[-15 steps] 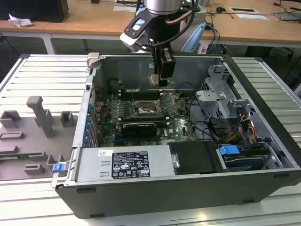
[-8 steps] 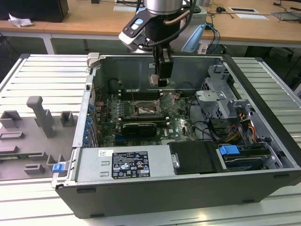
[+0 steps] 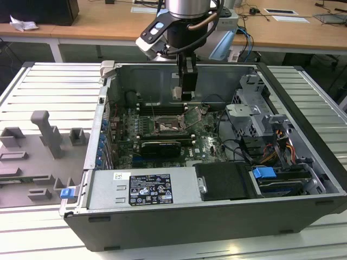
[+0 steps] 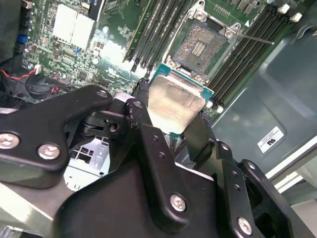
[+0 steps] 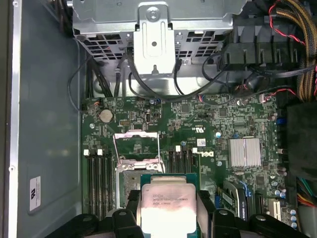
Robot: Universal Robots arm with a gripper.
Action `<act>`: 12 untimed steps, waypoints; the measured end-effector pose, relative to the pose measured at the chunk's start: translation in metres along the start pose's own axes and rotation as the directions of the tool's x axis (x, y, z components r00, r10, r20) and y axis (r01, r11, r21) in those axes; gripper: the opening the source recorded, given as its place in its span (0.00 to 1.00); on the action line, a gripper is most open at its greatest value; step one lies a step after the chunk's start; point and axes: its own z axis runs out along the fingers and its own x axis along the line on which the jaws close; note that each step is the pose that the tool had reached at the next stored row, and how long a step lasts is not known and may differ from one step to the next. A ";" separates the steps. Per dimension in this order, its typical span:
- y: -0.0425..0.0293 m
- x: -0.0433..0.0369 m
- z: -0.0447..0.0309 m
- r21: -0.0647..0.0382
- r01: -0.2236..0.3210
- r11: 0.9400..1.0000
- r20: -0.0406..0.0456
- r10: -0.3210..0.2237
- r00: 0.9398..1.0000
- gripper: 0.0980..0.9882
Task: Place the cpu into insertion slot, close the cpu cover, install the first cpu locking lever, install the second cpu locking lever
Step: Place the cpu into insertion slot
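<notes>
hovering inside the open case [image 3: 162, 227], over the green board [image 5: 198, 119], with the gripper [image 3: 181, 95] clamped on the cpu [image 3: 177, 93] by 2 opposite edges. in both wrist views, pale metal face of the cpu [image 4: 173, 106] turned toward the cameras, black fingers [image 5: 130, 210] pressed against either side. held above the slot [image 4: 202, 47], apart from it. slot bare, contact field exposed. cover [image 5: 136, 135] tipped up off the slot in the first wrist view. no chip seated.
</notes>
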 end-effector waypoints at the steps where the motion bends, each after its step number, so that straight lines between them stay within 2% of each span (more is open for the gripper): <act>1: -0.0003 0.0000 0.0012 0.000 -0.005 1.000 0.000 0.005 1.000 0.49; 12: -0.0009 -0.0001 0.0064 0.000 -0.030 1.000 0.003 0.030 1.000 0.49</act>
